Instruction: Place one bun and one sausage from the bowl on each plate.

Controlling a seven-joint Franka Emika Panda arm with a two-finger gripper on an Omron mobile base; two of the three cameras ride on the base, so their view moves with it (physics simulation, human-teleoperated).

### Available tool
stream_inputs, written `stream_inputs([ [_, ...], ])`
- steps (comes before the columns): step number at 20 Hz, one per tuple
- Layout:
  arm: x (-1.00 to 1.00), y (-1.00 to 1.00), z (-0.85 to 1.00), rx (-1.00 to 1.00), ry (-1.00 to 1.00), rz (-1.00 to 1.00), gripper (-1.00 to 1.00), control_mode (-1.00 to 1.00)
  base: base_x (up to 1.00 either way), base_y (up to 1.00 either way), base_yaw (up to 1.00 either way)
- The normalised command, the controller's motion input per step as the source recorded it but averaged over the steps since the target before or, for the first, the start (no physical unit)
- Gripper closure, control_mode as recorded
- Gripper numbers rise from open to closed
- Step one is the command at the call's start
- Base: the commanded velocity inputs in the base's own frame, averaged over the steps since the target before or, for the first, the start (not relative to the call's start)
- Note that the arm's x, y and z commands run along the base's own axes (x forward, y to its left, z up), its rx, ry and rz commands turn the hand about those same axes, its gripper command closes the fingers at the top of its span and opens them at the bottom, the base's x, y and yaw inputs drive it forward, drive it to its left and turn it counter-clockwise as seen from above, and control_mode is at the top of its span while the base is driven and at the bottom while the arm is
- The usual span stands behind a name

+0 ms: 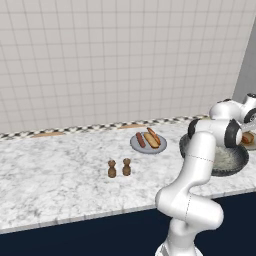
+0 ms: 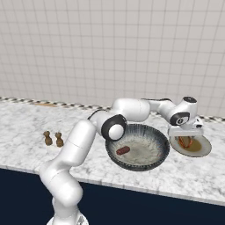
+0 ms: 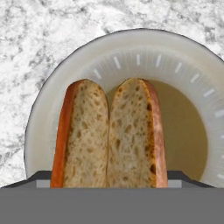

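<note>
Gripper (image 2: 186, 133) hung right over the cream plate (image 3: 48, 109), with its two fingers spread wide apart. Between the fingers lay the bun (image 3: 109, 135), split open with its pale crumb side up. I could not tell if the fingers touched the bun's sides or stood just off them, so I could not say it was held.

The bun rested on the cream plate, a little off the middle of it. Its long way ran straight up and down in the hand view, from the fingers toward the far rim of the plate. Its rounded ends pointed at that far rim. The two halves lay side by side, touching along the middle crack.

I think the bun would be light and soft. A hard squeeze could squash it. The brown crust on its long sides looked like the best place to hold, across the short way.

Beside the cream plate sat the bowl (image 2: 149, 163), dark grey with a speckled inside. One sausage (image 2: 123, 150) lay in it, on the side away from the cream plate, tilted a bit. It looked smooth and firm, so it might roll or slip.

Farther from the cream plate, past the bowl, the grey plate (image 1: 136, 146) had food on it. Two little brown shakers (image 1: 119, 168) stood beyond that.
</note>
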Motion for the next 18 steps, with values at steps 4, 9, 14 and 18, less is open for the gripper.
stream_inputs([
  [4,0.0,0.0,0.0,0.0,0.0,0.0,-1.0,-1.0,0.0,0.0,0.0],
  [9,0.0,0.0,0.0,0.0,0.0,0.0,-1.0,-1.0,0.0,0.0,0.0],
  [14,-0.01,0.0,0.11,0.0,0.03,0.0,-1.0,-1.0,0.0,0.0,0.0],
  [18,-0.75,0.08,0.47,0.01,0.01,-0.04,-1.0,-1.0,0.0,0.0,0.0],
])
